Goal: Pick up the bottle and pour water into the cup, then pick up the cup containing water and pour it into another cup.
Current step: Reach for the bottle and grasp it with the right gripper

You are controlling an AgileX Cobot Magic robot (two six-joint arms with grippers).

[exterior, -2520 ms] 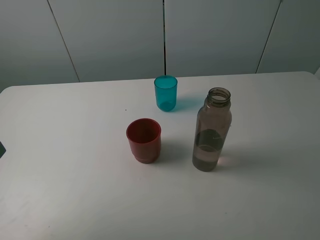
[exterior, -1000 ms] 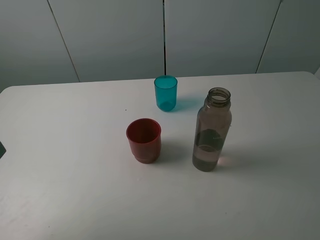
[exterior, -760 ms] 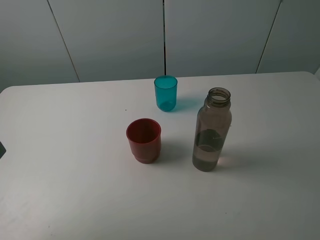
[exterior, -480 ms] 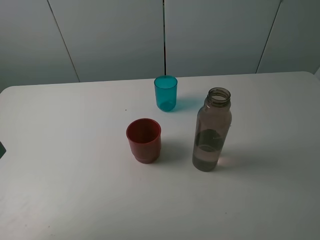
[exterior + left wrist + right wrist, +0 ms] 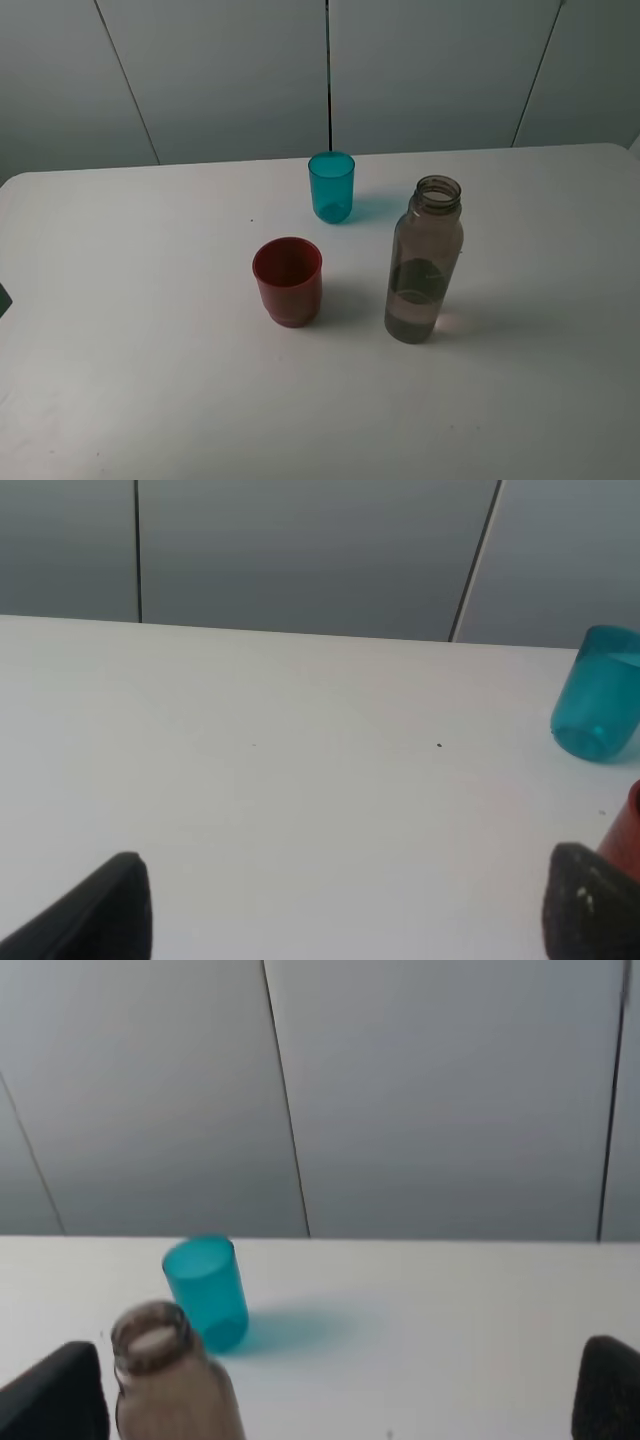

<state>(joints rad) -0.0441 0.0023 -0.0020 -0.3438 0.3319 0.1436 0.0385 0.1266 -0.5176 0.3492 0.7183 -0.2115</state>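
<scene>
On the table point(image 5: 120, 400) — all untouched.
Saw the bottle point(image 5: 424, 262) upright right of the middle, teal cup point(image 5: 331, 187) by the far edge, red cup point(image 5: 288, 281) mid-table — left gripper point(image 5: 350, 905) and right gripper point(image 5: 332, 1390) spread wide, empty.

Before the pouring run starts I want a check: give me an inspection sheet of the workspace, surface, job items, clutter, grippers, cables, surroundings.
Surface: white table, no spill seen.
Job's things: bottle upright, uncapped, some liquid low inside; teal cup upright, farther back; red cup upright, left of the bottle; all apart.
Clutter: nothing seen.
Grippers: left gripper open, empty; right gripper open, empty.
Cables: nothing seen.
Surroundings: grey wall panels behind the table.
</scene>
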